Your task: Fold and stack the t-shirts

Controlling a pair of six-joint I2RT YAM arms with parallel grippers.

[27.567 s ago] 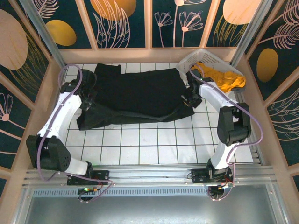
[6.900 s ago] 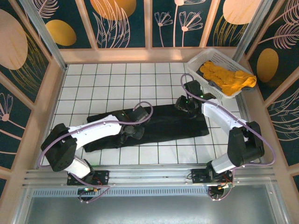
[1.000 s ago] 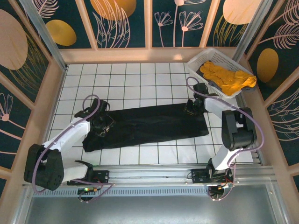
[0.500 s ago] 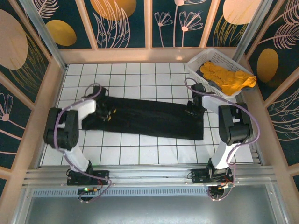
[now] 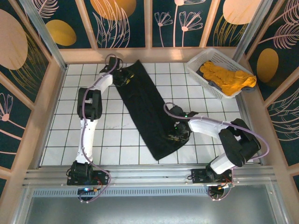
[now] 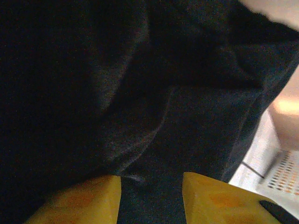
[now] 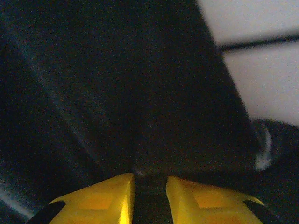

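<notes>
the left fingers [image 6: 84,200] are clamping a fold of the long black cloth t-shirt [image 5: 145,107] spreading ahead of them; the right fingers [image 7: 100,198] are pinching its opposite end.

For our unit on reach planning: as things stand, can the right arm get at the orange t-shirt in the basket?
Probably not yet: the right gripper is shut on the black t-shirt. Once freed, likely yes: the orange t-shirt lies uncovered in the basket, only bare tiles between.
</notes>
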